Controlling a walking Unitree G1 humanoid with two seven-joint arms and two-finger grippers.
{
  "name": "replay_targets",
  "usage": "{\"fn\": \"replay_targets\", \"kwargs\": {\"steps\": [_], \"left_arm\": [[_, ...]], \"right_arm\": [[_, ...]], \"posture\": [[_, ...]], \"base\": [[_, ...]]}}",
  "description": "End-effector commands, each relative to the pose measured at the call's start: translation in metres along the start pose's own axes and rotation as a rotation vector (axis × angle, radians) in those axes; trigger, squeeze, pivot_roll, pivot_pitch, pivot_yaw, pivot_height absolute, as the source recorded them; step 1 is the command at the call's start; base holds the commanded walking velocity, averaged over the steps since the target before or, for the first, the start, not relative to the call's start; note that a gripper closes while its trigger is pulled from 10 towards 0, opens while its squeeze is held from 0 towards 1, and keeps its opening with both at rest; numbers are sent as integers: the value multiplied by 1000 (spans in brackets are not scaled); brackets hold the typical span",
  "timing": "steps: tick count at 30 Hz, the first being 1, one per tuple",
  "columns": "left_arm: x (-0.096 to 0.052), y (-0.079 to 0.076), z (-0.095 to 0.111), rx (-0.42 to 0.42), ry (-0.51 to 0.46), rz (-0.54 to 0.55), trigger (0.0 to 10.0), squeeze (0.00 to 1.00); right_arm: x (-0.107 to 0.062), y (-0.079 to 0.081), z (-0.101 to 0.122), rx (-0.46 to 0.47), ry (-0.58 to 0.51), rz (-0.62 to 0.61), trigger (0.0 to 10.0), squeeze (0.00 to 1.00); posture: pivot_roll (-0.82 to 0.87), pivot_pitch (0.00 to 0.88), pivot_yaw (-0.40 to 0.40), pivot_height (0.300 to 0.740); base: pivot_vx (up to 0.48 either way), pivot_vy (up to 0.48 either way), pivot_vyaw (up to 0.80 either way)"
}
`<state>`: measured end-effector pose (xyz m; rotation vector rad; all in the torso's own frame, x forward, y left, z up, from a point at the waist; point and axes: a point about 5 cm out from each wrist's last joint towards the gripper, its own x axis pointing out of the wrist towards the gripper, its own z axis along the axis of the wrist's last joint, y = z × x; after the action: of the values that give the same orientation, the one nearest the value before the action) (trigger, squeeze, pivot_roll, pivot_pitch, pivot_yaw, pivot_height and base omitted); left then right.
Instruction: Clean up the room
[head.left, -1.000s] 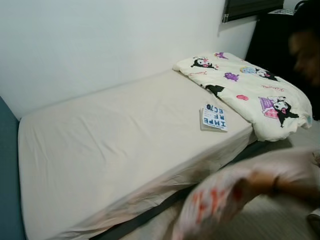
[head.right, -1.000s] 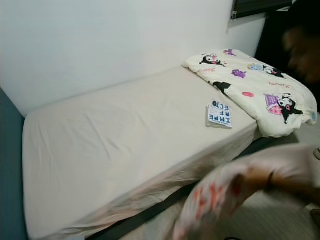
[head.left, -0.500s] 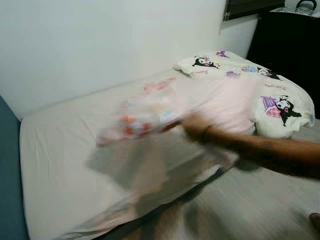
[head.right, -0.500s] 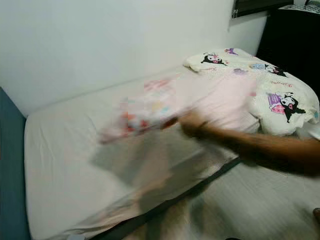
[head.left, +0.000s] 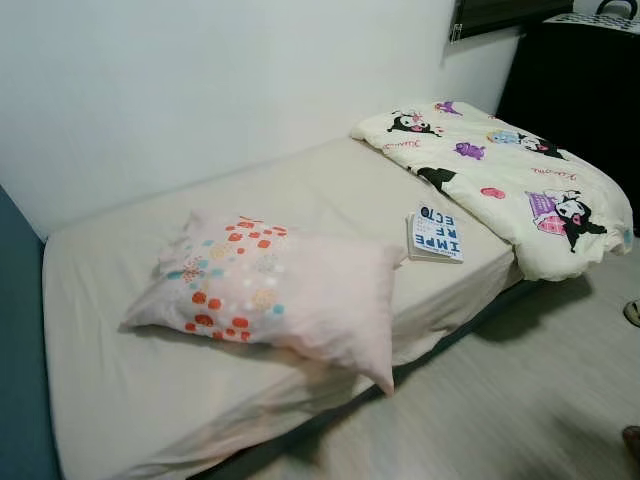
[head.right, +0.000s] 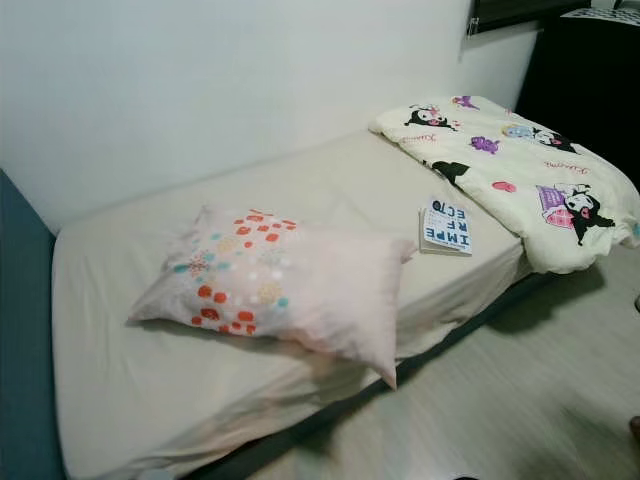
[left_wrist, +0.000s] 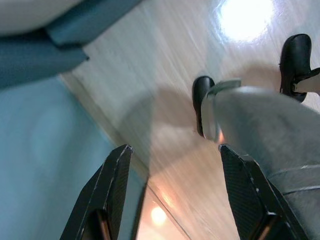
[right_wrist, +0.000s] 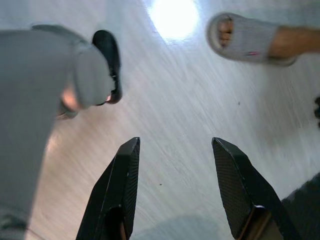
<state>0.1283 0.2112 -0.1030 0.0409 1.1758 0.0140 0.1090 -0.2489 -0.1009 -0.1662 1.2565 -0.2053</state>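
A pale pink pillow (head.left: 270, 290) with coloured dots lies across the middle of the bed (head.left: 110, 400), one corner hanging over the front edge. A book (head.left: 436, 234) with a white and blue cover rests on the sheet to its right. Beyond it, a cream cartoon-print blanket (head.left: 510, 180) is bunched at the bed's right end and droops over the edge. My left gripper (left_wrist: 175, 195) hangs open above the floor, and my right gripper (right_wrist: 175, 185) hangs open above the floor as well, nothing between the fingers of either.
A white wall runs behind the bed and a dark cabinet (head.left: 580, 90) stands at the far right. A blue panel (head.left: 15, 330) borders the bed's left end. In the right wrist view a person's foot in a grey slipper (right_wrist: 245, 37) stands on the wooden floor (head.left: 520, 400).
A person's arm swung the pink pillow up from the floor side onto the bed and then withdrew. The pillow now lies at rest on the sheet.
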Motion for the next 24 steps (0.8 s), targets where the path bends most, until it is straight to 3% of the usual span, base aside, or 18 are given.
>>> {"fn": "replay_targets", "kwargs": {"steps": [1,8,13,16,24], "left_arm": [[0,4,3,-12,-11,14,10000,0],[0,6,7,-62,-36,12,10000,0],[0,5,10,-58,-45,4,10000,0],[0,3,11,-56,-47,9,10000,0],[2,-6,15,-59,-60,-3,10000,0]], "right_arm": [[0,-3,-7,30,11,-21,10000,0],[0,-14,14,86,-81,-59,10000,0],[-3,-19,57,79,-223,-36,10000,0],[-5,-16,78,35,-271,-11,10000,0],[-6,-5,82,22,-280,28,10000,0]], "posture": [[-76,33,39,740],[-86,35,38,740],[-98,41,40,740],[-98,42,38,740],[-92,46,36,740]], "base": [[0,0,-756],[0,0,-456],[0,-74,0],[0,-458,800],[0,-458,800]]}}
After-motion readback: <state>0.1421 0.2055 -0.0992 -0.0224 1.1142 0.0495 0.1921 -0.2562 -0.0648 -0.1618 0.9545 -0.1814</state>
